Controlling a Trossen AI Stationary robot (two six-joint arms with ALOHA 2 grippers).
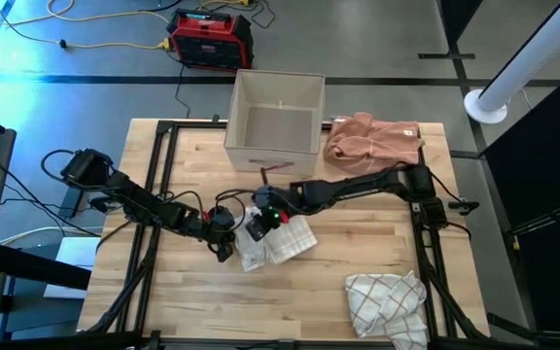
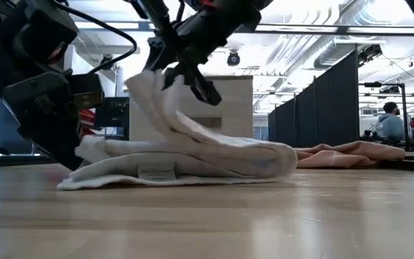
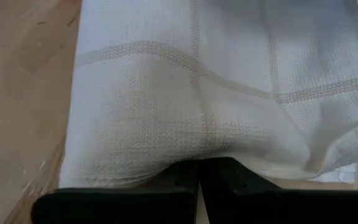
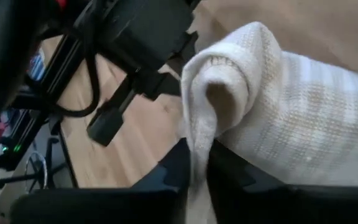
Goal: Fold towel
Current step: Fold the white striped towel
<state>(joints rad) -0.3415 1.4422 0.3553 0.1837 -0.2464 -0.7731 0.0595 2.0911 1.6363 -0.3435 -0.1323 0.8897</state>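
Wooden table (image 1: 377,255), both pincers clamping towel (image 1: 282,241), box (image 1: 275,115) behind

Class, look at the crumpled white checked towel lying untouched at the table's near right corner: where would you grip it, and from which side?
Grip the white checked towel at its raised upper-left corner, coming straight down from above. It lies bunched, so flat edges are hidden; that loose corner likely offers a pinchable fold.
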